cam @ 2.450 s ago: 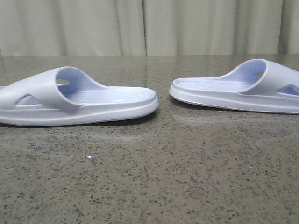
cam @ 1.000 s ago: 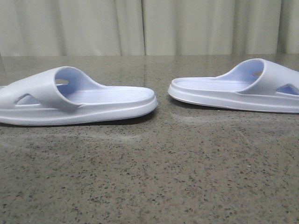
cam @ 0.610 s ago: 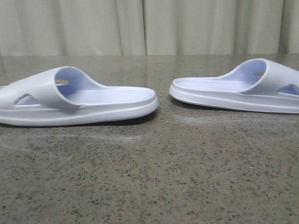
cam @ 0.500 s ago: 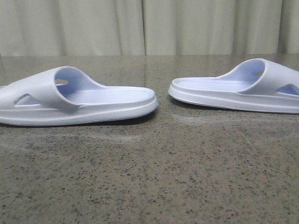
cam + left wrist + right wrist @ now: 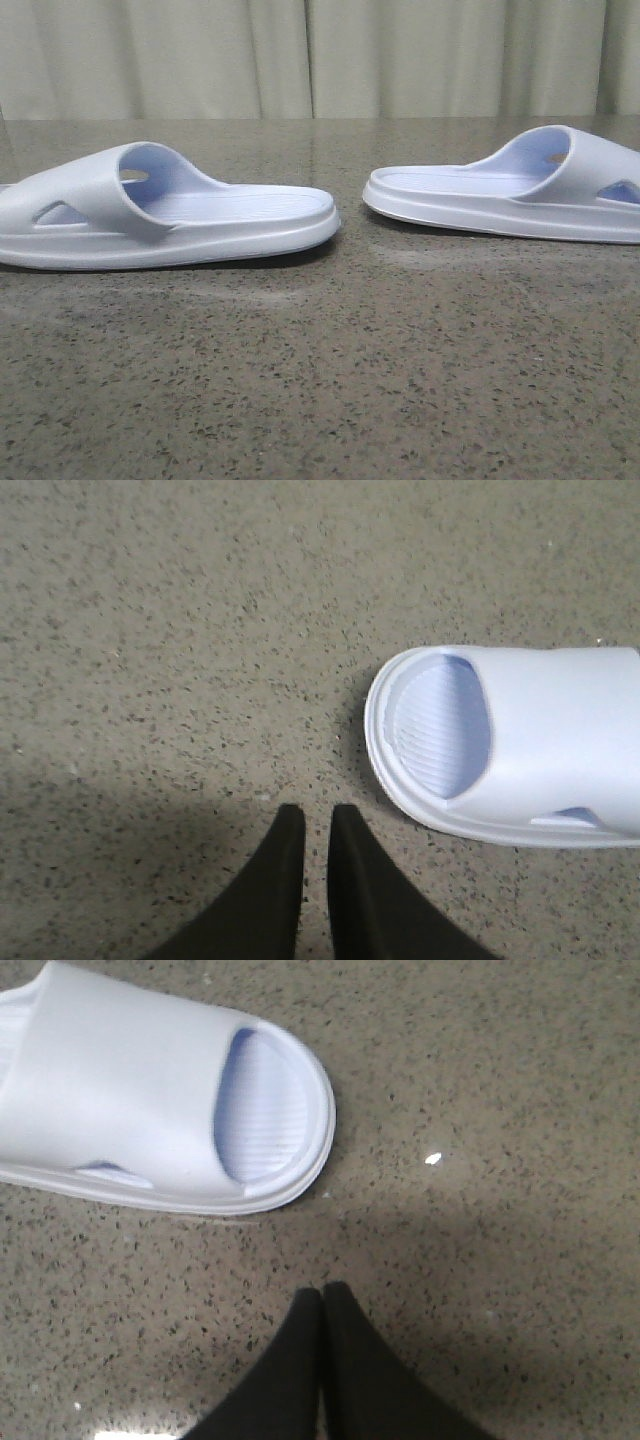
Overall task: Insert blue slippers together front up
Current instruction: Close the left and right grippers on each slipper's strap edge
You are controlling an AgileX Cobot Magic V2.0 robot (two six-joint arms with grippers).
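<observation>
Two pale lavender-blue slippers lie flat, soles down, on the speckled stone table. In the front view the left slipper (image 5: pixel 170 215) has its strap at the left. The right slipper (image 5: pixel 510 195) has its strap at the right. Their open footbed ends face each other across a gap. My left gripper (image 5: pixel 317 815) hangs empty above the table beside one slipper's toe end (image 5: pixel 520 740), its fingers almost together with a narrow slit between them. My right gripper (image 5: pixel 322 1292) is shut and empty, near the other slipper's toe end (image 5: pixel 150 1110). Neither gripper shows in the front view.
The grey-brown speckled table (image 5: pixel 330 380) stretches in front of the slippers. A pale curtain (image 5: pixel 320 55) hangs behind the table's far edge. A small white speck (image 5: pixel 433 1158) lies on the table in the right wrist view.
</observation>
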